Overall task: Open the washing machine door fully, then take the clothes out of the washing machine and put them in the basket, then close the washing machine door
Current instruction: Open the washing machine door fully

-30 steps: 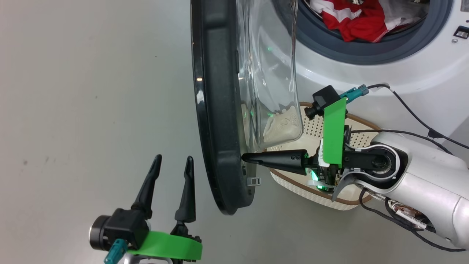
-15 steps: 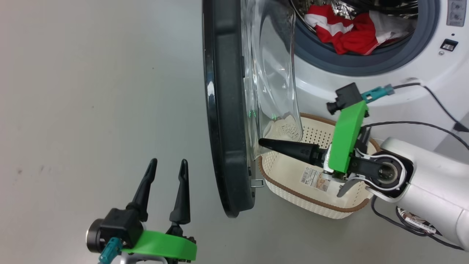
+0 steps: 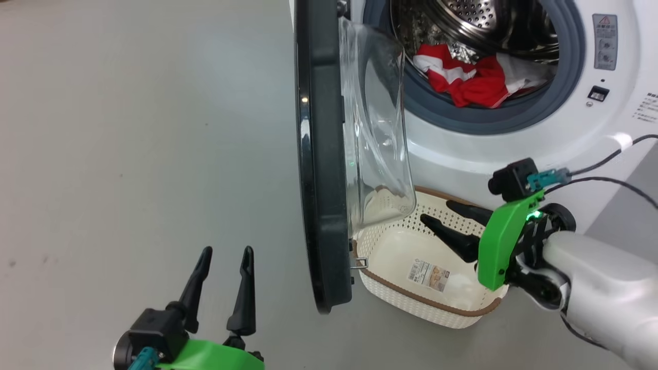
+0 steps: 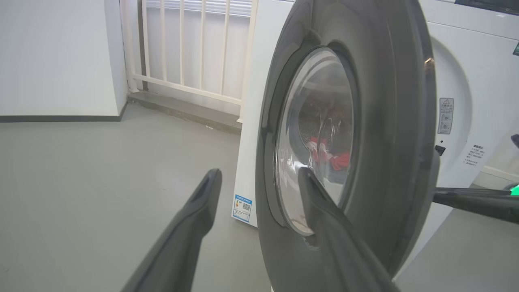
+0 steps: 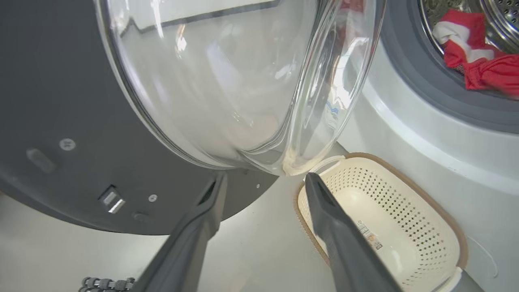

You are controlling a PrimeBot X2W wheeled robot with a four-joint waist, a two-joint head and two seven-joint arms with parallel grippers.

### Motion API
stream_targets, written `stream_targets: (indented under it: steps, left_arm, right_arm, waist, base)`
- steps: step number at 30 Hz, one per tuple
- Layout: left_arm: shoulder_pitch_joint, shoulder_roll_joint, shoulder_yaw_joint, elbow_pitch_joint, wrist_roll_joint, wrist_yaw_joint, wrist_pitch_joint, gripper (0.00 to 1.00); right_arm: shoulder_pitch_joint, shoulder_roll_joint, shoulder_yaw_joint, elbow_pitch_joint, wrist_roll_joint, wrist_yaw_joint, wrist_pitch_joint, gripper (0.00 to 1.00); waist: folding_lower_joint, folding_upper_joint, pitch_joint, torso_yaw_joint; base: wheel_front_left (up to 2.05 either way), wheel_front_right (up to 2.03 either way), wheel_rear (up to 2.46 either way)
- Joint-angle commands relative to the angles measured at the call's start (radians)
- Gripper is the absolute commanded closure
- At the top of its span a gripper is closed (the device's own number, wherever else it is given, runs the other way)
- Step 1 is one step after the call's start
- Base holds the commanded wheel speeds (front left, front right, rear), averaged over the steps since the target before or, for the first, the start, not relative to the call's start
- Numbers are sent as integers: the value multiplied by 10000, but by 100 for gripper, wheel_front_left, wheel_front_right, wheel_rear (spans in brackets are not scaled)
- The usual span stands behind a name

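The left gripper (image 3: 226,253) sits low at the left over bare grey floor (image 3: 128,128), its two fingers spread apart and pointing up the head view, with nothing between them and nothing touching them. In its wrist view they frame the outer face of the door, well short of it. To their right, the door (image 3: 321,154) stands swung out, edge-on to the head camera and roughly square to the machine's front. Its glass bowl (image 3: 378,128) bulges toward the right and a small metal latch (image 3: 360,263) shows near its lower edge. Right of the door, the machine (image 3: 462,154) shows its grey ring and steel drum (image 3: 478,20), and the clothes (image 3: 473,85), red and white, lie in the drum just behind the ring. Below the opening, the basket (image 3: 411,303) sits on the floor close to the machine's front, just beside the door's lower edge, with a sticker (image 3: 432,274) on its bottom. The right gripper (image 3: 437,211) hangs over the basket, its fingers released and apart, holding nothing. They point left toward the door, tips near the lower edge of the bowl. Behind them, the pale right forearm (image 3: 601,288) comes in from the lower right, its wrist turned so the green bracket (image 3: 501,246) faces the camera.
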Motion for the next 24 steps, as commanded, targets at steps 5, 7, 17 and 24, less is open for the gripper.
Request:
stream_targets:
  steps: [5,7,17,24]
  left_arm:
    - [85,270,435,-503,-142,16,130,0]
    - [153,283,442,-611,-179,41,172,0]
    - [507,480,505,-1124,-156,223,262,0]
    - [612,528,455,-1334,-107,299,230,0]
  right_arm:
    - [778,986,-201,1483,-1439,48,-925,0]
    - [908,1315,-446,2216,-1934,48,-1368,0]
    - [1029,2480,-3946,4531,-4909,48,-2126,0]
    - [3629,2682,-9385,1643,-9184,48,-2129,0]
  waist:
    - [0,-1,-360,-295]
    - [0,-1,-410,-349]
    - [0,-1,-579,-598]
    - [0,-1,-557,-630]
  base:
    - [0,0,0]
    - [0,0,0]
    - [0,0,0]
    - [0,0,0]
